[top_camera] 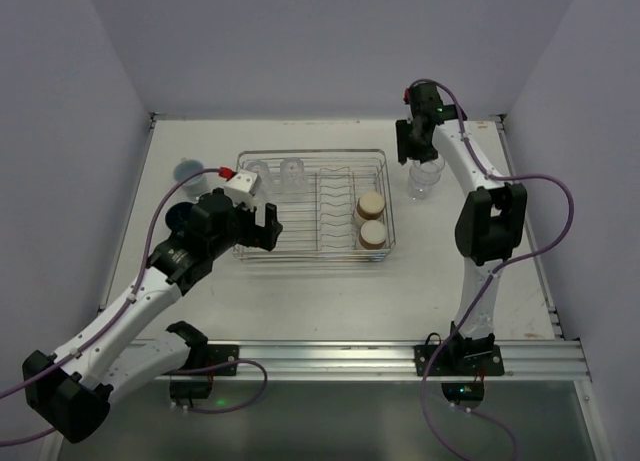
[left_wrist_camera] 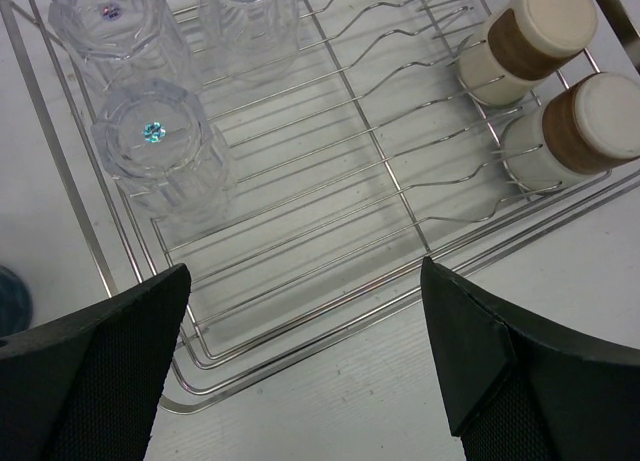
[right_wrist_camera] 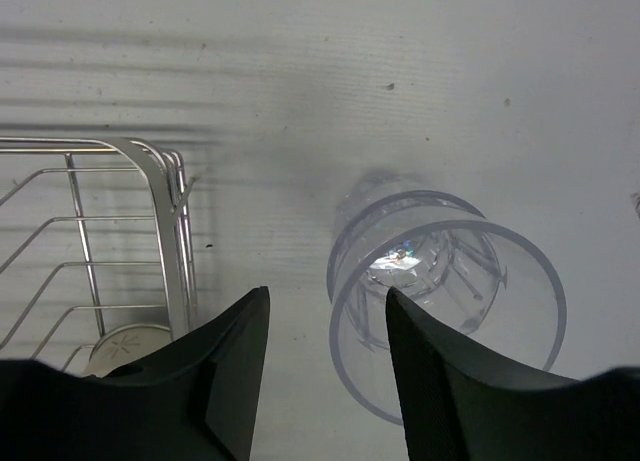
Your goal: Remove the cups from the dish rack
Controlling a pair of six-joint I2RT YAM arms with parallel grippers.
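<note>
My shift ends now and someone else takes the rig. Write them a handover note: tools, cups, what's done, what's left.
Left tool: open, empty, above the near-left corner of the dish rack.
Right tool: open, at the rim of a clear cup standing upright on the table, right of the rack.
Done: that cup and a dark blue cup, left of the rack, are out.
Left: three inverted clear tumblers and two cream cups in the rack.
</note>
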